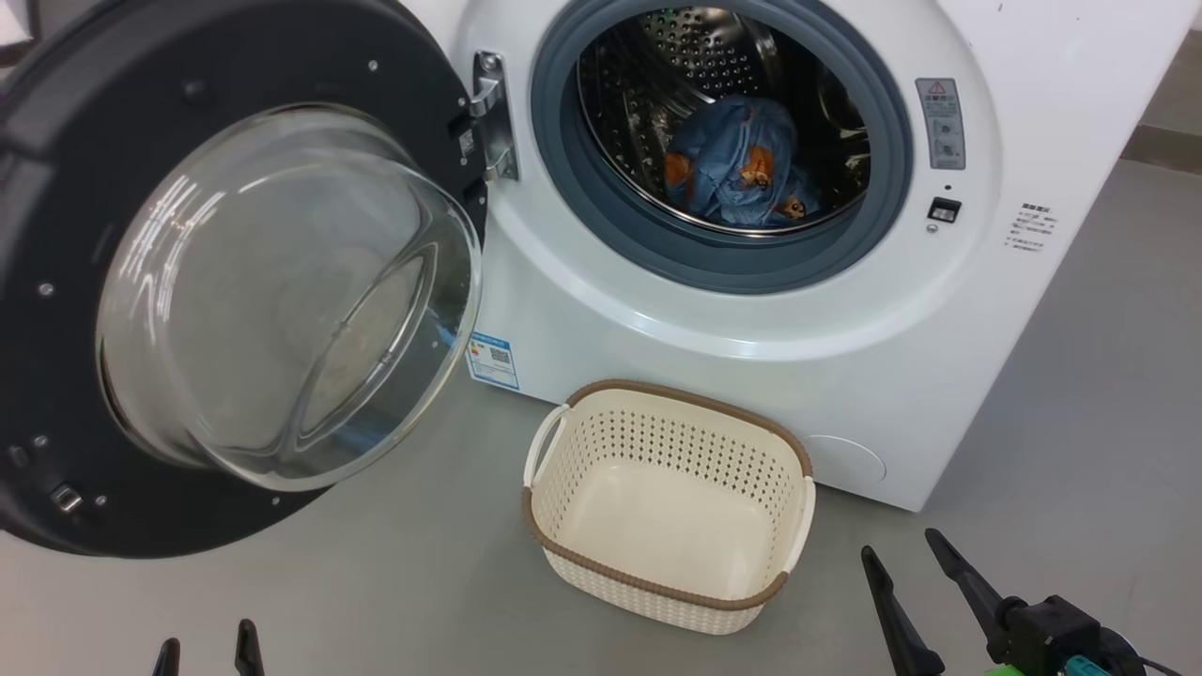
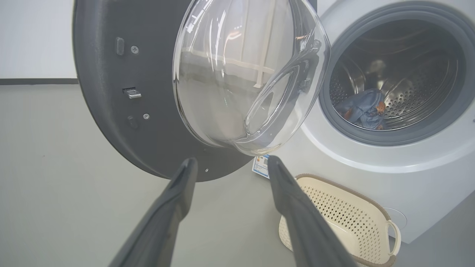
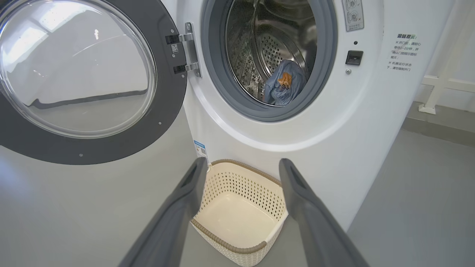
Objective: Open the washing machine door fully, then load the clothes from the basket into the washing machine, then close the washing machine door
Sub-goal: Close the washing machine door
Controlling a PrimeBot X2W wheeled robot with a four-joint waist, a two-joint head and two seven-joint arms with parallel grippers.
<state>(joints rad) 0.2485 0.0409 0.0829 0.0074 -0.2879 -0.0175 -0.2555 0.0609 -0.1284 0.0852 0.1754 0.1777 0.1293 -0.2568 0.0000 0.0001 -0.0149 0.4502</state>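
Observation:
The washing machine [image 1: 742, 319] stands with its door [image 1: 56, 235] swung wide open to the left, the glass dome [image 1: 282, 291] bulging toward me. Light blue clothes [image 1: 742, 174] with orange bears lie inside the steel drum, also seen as clothes [image 3: 284, 83] and clothes [image 2: 363, 109]. The cream basket [image 1: 671, 441] sits on the floor before the machine with nothing in it. My left gripper [image 1: 207, 652] is open at the bottom left, below the door. My right gripper [image 1: 906, 554] is open at the lower right, just right of the basket [image 3: 241, 185]. Neither holds anything.
Grey floor [image 1: 423, 582] lies around the basket and under the door. The open door takes up the left side at gripper height. A white frame [image 3: 445, 83] stands against the wall to the machine's right.

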